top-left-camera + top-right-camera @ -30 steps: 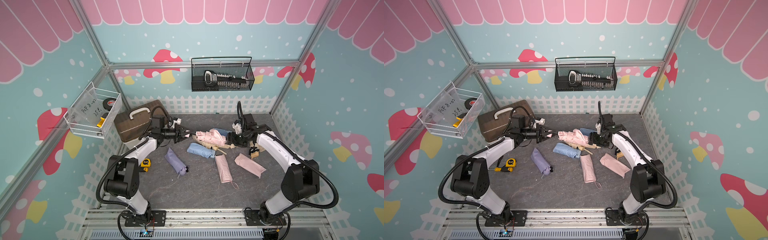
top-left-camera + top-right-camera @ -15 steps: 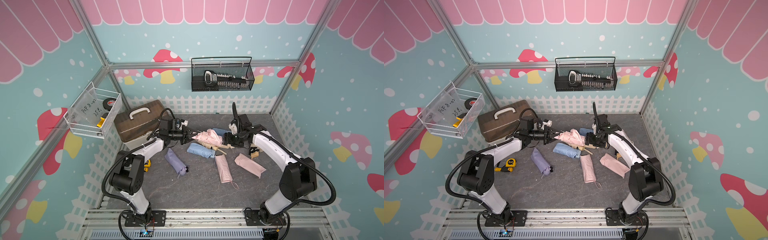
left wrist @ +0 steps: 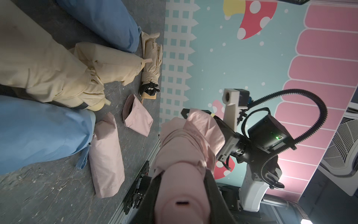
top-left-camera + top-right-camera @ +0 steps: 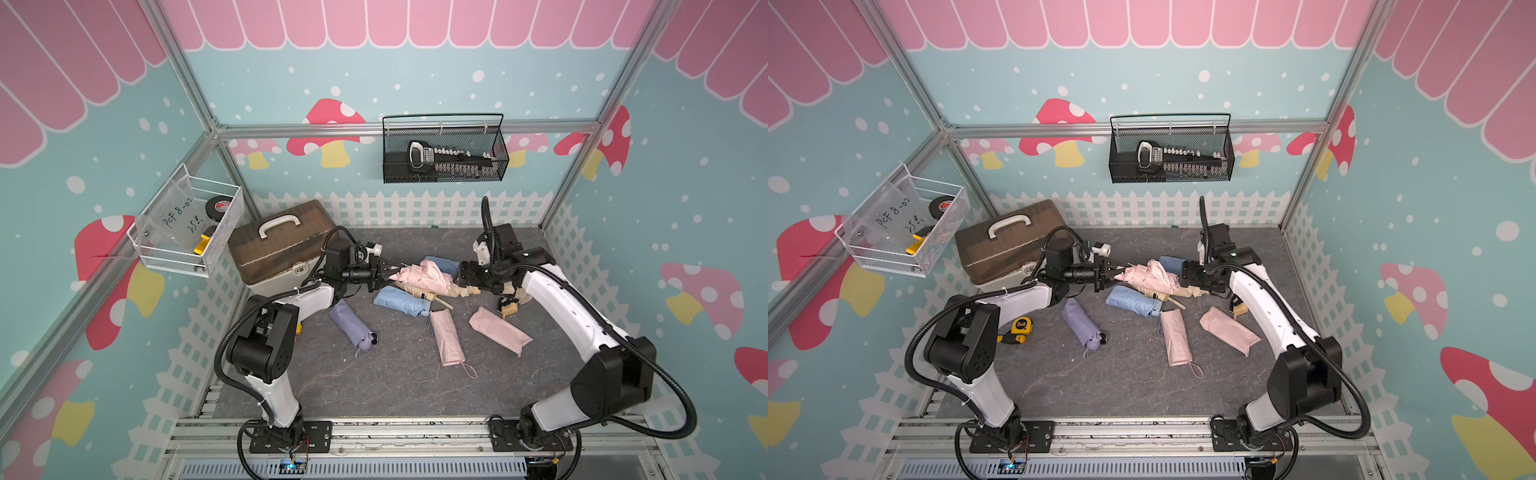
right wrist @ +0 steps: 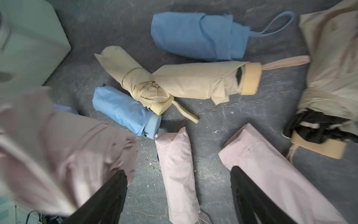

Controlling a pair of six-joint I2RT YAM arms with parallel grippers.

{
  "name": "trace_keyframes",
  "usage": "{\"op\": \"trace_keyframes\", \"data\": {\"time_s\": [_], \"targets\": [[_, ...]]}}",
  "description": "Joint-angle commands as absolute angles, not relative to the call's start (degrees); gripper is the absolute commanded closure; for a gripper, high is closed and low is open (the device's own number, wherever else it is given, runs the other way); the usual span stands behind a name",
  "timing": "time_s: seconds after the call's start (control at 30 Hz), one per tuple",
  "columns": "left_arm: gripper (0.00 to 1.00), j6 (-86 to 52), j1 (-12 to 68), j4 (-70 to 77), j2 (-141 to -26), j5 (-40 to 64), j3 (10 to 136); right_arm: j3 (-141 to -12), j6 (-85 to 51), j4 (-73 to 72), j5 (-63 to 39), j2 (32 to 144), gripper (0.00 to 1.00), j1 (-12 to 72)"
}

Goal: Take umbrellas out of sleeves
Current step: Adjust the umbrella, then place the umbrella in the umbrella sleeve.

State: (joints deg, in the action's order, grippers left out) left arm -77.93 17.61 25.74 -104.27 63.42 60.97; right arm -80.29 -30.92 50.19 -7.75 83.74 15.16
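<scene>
Tabletop — pink umbrella in left gripper

The right pincer has its black fingers wide apart, a blurred pink umbrella just beside one. On the grey tabletop two beige umbrellas touch at an angle, a blue umbrella against them, beside two pink sleeves

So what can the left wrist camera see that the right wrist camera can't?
Only the left wrist view shows the left gripper shut on the pink umbrella, the right arm and the mushroom wall. Only the right wrist view shows the right gripper with its jaws wide open, and a toolbox corner. Both show pink sleeves and beige umbrellas on the grey floor.
</scene>
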Motion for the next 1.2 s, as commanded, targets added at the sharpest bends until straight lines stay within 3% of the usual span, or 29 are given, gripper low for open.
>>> {"op": "trace_keyframes", "data": {"time_s": [0.0, 0.1, 0.57, 1.1, 1.17], "targets": [[1.00, -81.4, 19.5, 32.7, -105.8, 65.0, 61.3, -82.7, -29.7, 55.6, -0.3, 78.0, 0.17, 12.2], [1.00, -77.9, 22.0, 27.9, -107.5, 64.2, 63.4, -85.6, -28.6, 57.7, 3.1, 76.0, 0.17, 11.6], [1.00, -75.1, 39.9, 21.7, -126.6, 56.7, 83.9, -85.8, -30.1, 55.5, -5.0, 75.8, 0.18, 11.5], [1.00, -53.4, 47.0, -11.7, -139.5, 47.0, 107.0, -77.8, -28.4, 54.5, -7.9, 72.4, 0.17, 11.5], [0.87, -52.6, 47.3, -13.5, -140.5, 46.1, 108.6, -77.4, -28.0, 54.6, -7.9, 72.2, 0.17, 11.6]]}}
